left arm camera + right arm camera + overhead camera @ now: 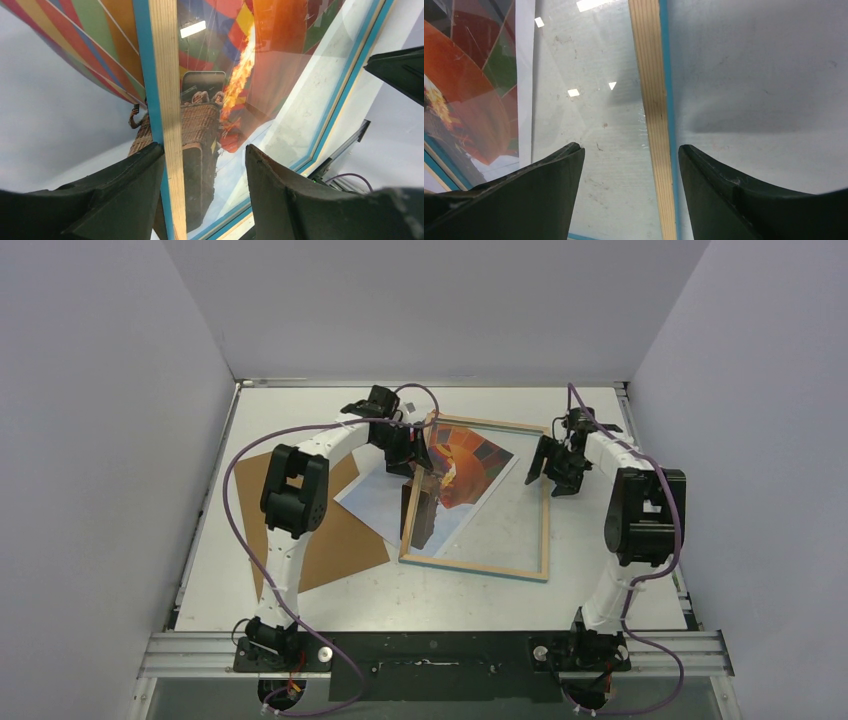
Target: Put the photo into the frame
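Note:
The frame [545,520] lies with its wood-coloured back up and its turquoise edge showing. It rests over part of the photo [372,502], whose orange balloon and brown basket show through the pane, while the blue-sky corner sticks out to the left. My left gripper [416,460] is open over the frame's left bar [167,90]. The bar runs between the fingers, close against the left fingertip [150,155]. My right gripper [553,472] is open above the frame's right bar [653,100], which passes between its fingertips. Neither gripper holds anything.
A plain brown backing board [325,540] lies at the left, partly under the photo. White walls close in the table on three sides, and a raised rim [205,510] runs along the table's edges. Purple cables loop off both arms.

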### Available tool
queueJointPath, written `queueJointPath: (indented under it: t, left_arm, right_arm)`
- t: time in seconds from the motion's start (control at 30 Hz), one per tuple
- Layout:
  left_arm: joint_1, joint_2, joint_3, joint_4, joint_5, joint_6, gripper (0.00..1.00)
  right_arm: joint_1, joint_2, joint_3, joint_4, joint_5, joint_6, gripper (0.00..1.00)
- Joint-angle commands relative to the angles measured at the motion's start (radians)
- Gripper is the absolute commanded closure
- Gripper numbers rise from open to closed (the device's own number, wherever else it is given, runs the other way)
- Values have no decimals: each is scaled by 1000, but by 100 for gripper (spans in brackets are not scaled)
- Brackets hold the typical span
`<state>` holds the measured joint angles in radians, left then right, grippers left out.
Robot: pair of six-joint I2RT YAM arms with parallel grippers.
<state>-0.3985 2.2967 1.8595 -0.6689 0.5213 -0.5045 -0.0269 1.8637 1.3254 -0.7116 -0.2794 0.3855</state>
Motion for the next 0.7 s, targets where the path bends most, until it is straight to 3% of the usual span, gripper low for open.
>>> queueJointPath:
  t: [0.0, 0.4, 0.53, 0.67]
  left_arm:
    - [3, -37, 3, 47, 87, -38, 43]
    - [-6, -55, -20, 160, 235, -72, 48]
    - [-7, -58, -34, 152, 203, -64, 48]
    - [-5, -73, -18, 64, 82, -12, 40]
  right_arm:
    - [-20, 42, 4, 45, -45, 21, 31]
    - [-20, -33, -21, 94, -64, 39, 34]
    - [-24, -44, -34, 96, -11, 52, 34]
    - [-55, -29, -50, 88, 40, 84, 36]
